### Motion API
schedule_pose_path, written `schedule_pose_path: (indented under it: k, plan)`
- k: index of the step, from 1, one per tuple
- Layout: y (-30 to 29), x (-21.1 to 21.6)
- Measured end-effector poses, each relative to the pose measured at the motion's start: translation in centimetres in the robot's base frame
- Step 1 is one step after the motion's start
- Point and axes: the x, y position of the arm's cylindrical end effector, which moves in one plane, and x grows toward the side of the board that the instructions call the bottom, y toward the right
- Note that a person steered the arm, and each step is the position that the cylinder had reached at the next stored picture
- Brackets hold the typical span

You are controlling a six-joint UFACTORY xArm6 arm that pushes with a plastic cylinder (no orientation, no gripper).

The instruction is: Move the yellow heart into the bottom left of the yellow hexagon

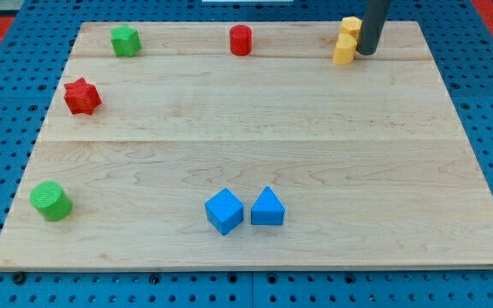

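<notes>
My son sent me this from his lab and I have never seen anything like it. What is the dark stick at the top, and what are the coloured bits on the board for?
There is one camera view, looking down at a wooden board. The dark stick is the robot arm's rod; it has no hand and holds nothing. My tip slides along the board and pushes blocks. It stands at the view's top right, right beside two yellow blocks that touch each other; their shapes are hard to make out. Elsewhere lie a green star, a red cylinder, a red star, a green cylinder, a blue cube and a blue triangle.
</notes>
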Motion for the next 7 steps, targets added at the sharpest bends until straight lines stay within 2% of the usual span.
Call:
schedule_pose_path:
  k: [4, 7]
  plan:
    - [-13.7, 1.0]
    - [-11.3, -0.5]
